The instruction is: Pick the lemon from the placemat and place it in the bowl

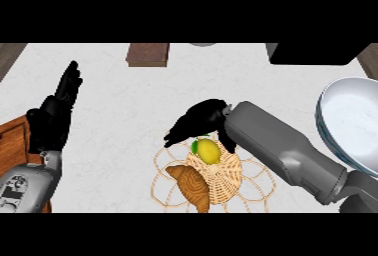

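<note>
White worktop (118, 100) carries a placemat (230, 184) at its front edge, with the lemon (207, 151) and 1 croissant (193, 189) on it. Right hand (198, 120) sits over the lemon; whether it grips, I cannot tell. Left hand (55, 117) rests open at the left edge, bowl (354, 125) at the right.

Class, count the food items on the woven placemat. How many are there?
2: a lemon mid-placemat by the right hand, and a croissant at its lower left. The hand may hide more.
</note>
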Motion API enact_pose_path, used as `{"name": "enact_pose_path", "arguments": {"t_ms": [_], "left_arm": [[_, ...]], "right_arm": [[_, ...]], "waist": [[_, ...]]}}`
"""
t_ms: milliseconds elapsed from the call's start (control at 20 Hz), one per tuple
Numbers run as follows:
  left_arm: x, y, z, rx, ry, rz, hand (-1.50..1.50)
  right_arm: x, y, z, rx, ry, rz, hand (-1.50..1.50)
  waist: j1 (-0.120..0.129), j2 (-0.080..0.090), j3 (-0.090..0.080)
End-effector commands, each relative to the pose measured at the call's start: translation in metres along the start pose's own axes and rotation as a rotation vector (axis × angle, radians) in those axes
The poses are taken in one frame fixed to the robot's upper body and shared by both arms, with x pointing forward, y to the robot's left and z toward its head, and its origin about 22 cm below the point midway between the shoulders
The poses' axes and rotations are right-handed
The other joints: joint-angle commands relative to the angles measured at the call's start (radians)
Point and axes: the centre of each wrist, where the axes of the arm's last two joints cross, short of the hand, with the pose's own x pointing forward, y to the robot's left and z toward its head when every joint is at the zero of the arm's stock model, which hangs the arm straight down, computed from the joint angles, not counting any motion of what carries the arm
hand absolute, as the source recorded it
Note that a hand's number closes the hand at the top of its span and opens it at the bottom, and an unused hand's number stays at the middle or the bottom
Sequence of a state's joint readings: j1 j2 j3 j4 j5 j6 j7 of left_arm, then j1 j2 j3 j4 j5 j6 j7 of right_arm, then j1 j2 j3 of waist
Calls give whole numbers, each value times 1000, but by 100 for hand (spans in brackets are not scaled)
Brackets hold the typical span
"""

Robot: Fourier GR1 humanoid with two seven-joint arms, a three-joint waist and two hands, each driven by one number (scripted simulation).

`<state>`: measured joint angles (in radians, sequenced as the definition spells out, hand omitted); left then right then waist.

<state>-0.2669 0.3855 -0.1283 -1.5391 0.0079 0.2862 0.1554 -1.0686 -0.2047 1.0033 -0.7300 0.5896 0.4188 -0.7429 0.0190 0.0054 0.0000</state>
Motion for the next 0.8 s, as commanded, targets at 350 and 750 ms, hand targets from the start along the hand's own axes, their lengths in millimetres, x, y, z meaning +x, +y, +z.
{"name": "enact_pose_path", "arguments": {"t_ms": [350,750], "left_arm": [[8,10,3,4,-12,-9,0],[0,11,-3,18,-11,-10,0]], "right_arm": [[-9,35,-31,89,-80,16,150],[-10,36,-36,31,-159,43,150]], "waist": [[1,-1,0],[-7,0,0]]}}
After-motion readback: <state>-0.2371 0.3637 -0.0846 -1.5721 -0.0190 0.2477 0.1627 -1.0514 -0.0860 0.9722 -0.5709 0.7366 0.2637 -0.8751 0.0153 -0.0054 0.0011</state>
